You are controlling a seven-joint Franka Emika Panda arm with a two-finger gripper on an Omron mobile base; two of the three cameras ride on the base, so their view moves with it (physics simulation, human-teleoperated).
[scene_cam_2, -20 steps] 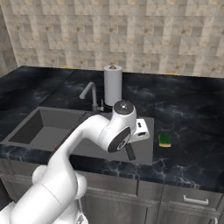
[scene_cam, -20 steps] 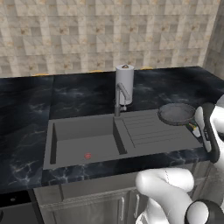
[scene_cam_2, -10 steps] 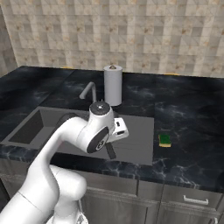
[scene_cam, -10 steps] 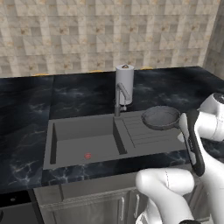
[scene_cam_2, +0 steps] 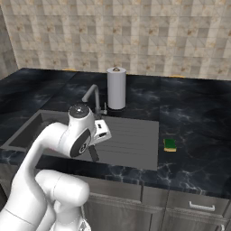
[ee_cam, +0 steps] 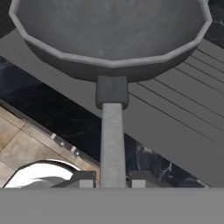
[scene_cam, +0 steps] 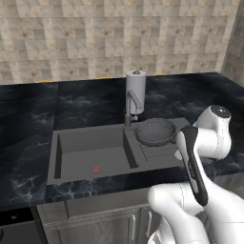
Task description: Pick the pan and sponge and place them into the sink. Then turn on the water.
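One pan [scene_cam: 155, 132], one sponge [scene_cam_2: 170, 144], one sink [scene_cam: 90, 153].

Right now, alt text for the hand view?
The pan is held by its long handle, which runs down between the fingertips of the pincer. Under it lie the ribbed drainboard of the sink, a strip of black marbled counter and tan floor.

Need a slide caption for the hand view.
Pincer shut on the long handle of the round dark grey frying pan, carried above the sink's ribbed grey drainboard.
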